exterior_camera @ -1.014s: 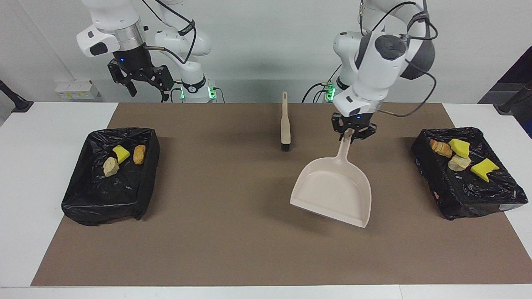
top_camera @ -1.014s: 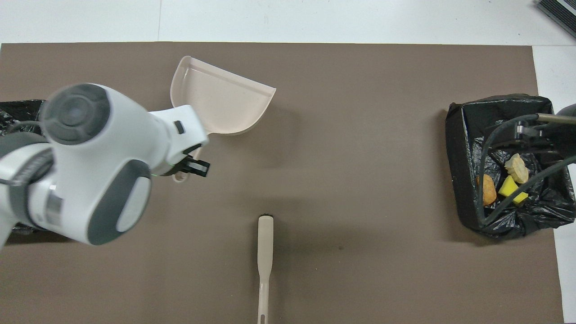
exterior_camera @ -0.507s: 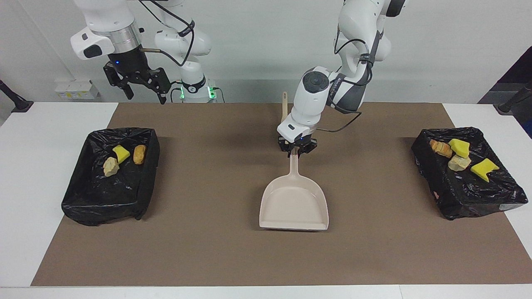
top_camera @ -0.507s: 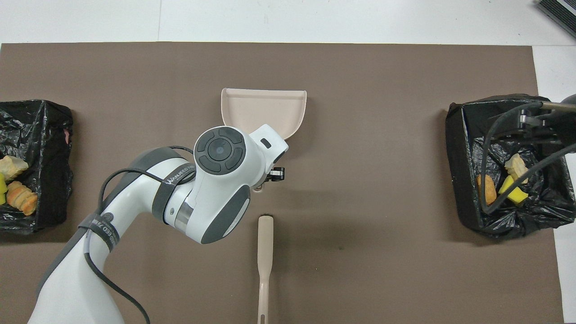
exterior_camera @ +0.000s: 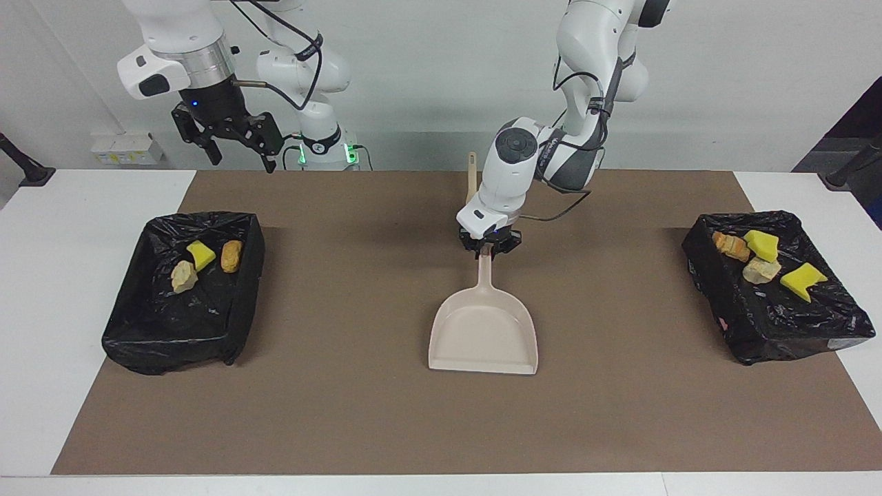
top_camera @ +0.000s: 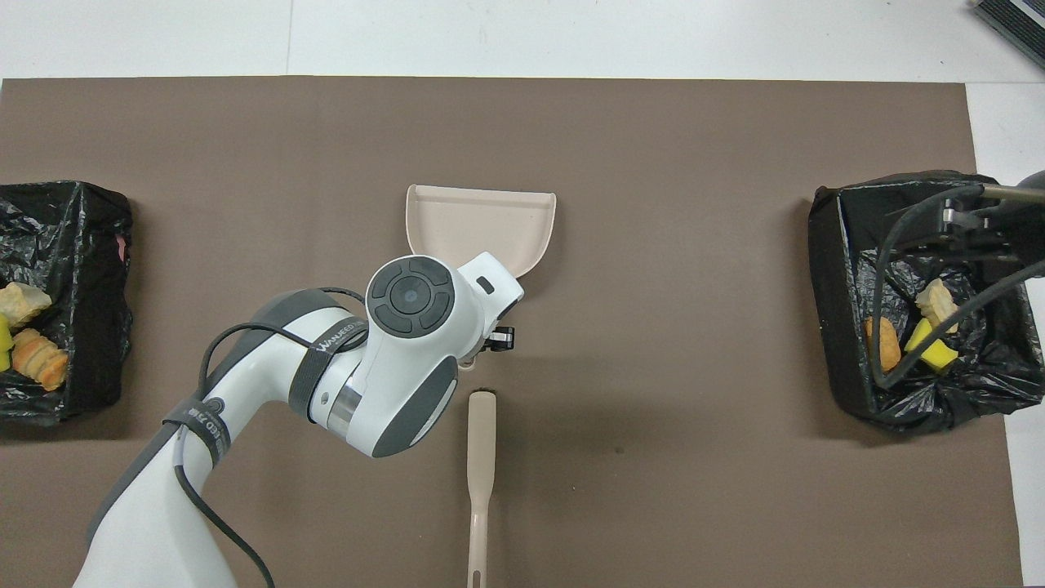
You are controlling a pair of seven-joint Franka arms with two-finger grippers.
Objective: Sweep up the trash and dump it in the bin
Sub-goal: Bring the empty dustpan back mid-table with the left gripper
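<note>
left end effector [exterior_camera: 488, 251]: clamped tight on the top of the dustpan handle, middle of the frame in the facing view, fingers pretty much closed around it

dustpan [exterior_camera: 483, 333]: beige, looks like it's lying flat on the brown mat [exterior_camera: 386, 427] at the centre of the frame, open mouth toward the bottom edge in the facing view, nothing in it

right end effector [exterior_camera: 234, 138]: up in the air at the upper left of the facing view, over the bench edge above the bin there, fingers spread wide, holding nothing, just waiting

brush [top_camera: 481, 474]: lying on the mat at the bottom centre of the overhead view, bristle end pointing at the dustpan handle, nobody's touching it

trash: all in the bins. three chunks [exterior_camera: 201, 262] (yellow, beige, orange-brown) in the black-lined bin [exterior_camera: 165, 331] at the left of the facing view, four chunks [exterior_camera: 761, 264] in the other bin [exterior_camera: 792, 331] at the right of that view

bench [exterior_camera: 41, 310]: white, mat covers most of it, a bin near each end
</note>
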